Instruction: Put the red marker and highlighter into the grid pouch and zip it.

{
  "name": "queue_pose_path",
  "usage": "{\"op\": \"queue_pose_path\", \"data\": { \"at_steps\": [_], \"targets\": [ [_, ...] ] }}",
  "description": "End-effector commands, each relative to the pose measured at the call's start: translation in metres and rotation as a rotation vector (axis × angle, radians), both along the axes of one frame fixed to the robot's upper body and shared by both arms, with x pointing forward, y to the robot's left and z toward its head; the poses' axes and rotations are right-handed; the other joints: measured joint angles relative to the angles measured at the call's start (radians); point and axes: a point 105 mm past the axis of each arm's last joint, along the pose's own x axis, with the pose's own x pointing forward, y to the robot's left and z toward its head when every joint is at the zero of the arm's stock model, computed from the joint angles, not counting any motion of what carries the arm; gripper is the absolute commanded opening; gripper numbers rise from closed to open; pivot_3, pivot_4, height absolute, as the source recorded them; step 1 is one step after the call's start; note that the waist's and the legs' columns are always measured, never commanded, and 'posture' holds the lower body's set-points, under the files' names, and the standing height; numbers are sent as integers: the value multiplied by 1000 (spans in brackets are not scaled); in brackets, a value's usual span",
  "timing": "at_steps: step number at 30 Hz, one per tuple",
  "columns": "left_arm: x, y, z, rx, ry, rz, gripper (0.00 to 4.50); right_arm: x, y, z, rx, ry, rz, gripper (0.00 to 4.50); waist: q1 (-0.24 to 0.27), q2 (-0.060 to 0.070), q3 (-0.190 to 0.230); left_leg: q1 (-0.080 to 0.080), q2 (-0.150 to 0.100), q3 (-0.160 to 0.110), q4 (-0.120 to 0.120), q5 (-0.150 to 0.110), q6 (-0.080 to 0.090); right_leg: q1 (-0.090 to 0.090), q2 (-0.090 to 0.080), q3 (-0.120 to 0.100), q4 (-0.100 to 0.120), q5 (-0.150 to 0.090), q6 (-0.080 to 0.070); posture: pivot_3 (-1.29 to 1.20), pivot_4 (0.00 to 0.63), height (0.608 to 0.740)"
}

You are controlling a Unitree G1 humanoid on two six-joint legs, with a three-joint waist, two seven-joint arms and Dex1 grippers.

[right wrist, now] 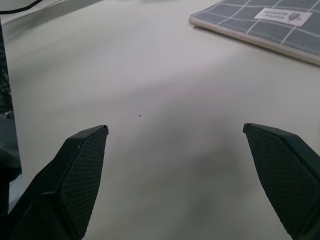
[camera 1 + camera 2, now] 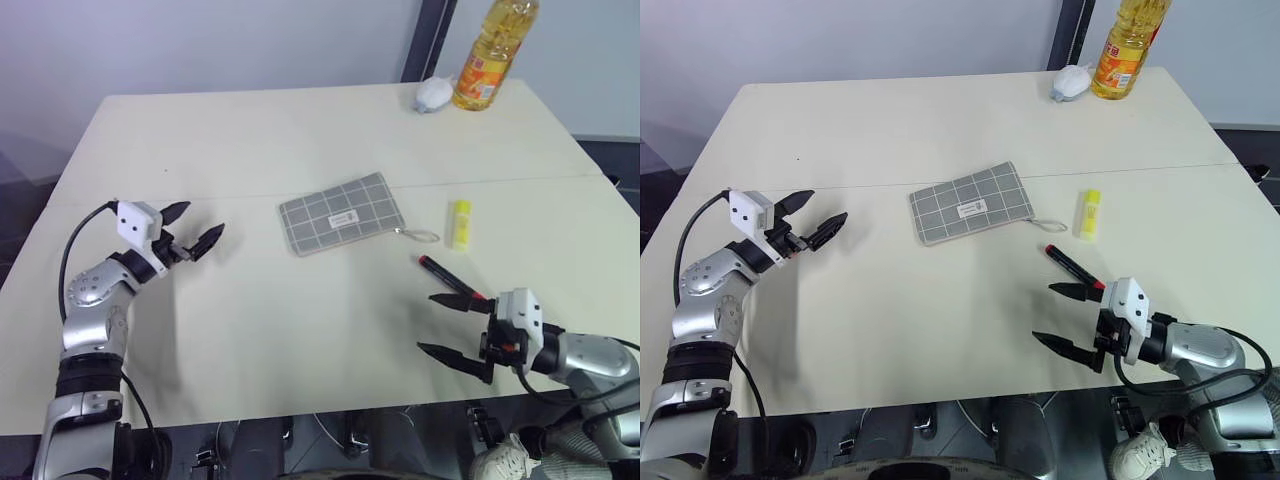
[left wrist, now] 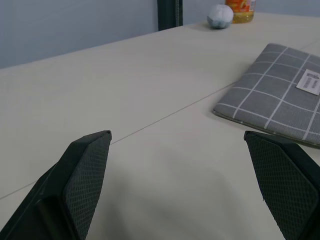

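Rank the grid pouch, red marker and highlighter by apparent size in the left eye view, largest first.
1. grid pouch, clearly the largest.
2. red marker, slim and longer than the highlighter; its near end runs up to the right gripper.
3. highlighter, short and stubby.

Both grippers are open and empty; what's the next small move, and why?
Probably bring the right gripper forward onto the red marker: it lies loose on the table just beside those open fingers, while the grid pouch looks still zipped and the left gripper hovers beside it.

Plain lab or office room, bare cream table [image 2: 300,130], blank pale wall [image 2: 200,40]
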Motion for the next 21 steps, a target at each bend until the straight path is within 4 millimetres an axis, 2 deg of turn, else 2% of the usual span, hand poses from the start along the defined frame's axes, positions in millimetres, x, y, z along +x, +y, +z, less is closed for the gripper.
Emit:
{"op": "queue_pose_path", "data": {
  "at_steps": [1, 13, 21],
  "targets": [
    [2, 3, 6, -33, -14, 15, 4488, 3, 1, 4, 7, -37, 1, 4500, 0, 0, 0, 0, 0, 0, 0, 0, 0, 0, 0, 0, 0, 0, 0, 0, 150, 740],
    [0, 9, 8, -31, -40, 22, 4488, 9, -2, 6, 6, -61, -21, 4500, 0, 0, 0, -1, 0, 0, 0, 0, 0, -1, 0, 0, 0, 0, 0, 0, 150, 740],
    [0, 9, 9, -39, -42, 26, 4488, 1, 1, 4, 14, -19, 36, 4500, 0, 0, 0, -1, 0, 0, 0, 0, 0, -1, 0, 0, 0, 0, 0, 0, 150, 740]
  ]
}}
